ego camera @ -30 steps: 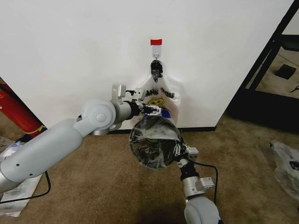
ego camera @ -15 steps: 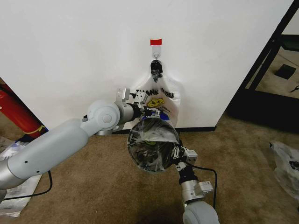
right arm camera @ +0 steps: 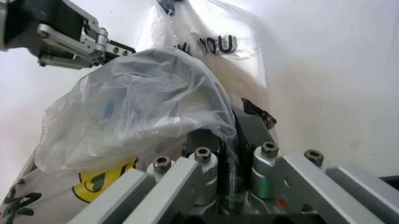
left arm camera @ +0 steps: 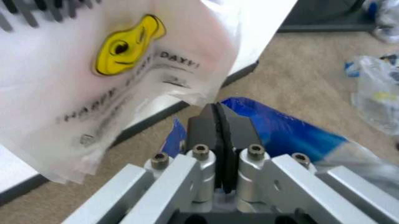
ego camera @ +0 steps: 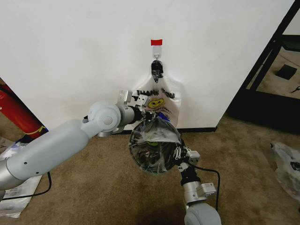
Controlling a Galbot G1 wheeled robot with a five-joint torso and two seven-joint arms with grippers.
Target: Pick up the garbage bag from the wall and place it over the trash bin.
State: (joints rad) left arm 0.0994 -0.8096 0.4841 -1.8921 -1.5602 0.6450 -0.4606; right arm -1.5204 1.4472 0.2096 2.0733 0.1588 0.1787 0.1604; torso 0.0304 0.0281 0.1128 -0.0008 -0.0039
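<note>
The garbage bag [ego camera: 158,95], thin plastic with black THANK YOU lettering and a yellow smiley, hangs from a metal hook [ego camera: 156,58] under red tape on the white wall [ego camera: 75,51]. My left gripper [ego camera: 148,108] sits at the bag's lower left edge. In the left wrist view its fingers [left arm camera: 206,126] are pressed shut, with the bag's [left arm camera: 124,70] bottom edge just past the tips. The trash bin [ego camera: 152,146], black wire mesh with clear plastic over it, is held tilted below the bag. My right gripper [ego camera: 178,153] is shut on its rim [right arm camera: 249,126].
A red cylinder [ego camera: 16,112] leans at the left by the wall. A black frame [ego camera: 265,65] stands at the right, where the wall ends. Another plastic bag [ego camera: 286,168] lies on the carpet at the right, and papers and a cable [ego camera: 18,190] at the left.
My left gripper has moved down, closer to the bag's lower edge. The bin in my right gripper has shifted slightly.
</note>
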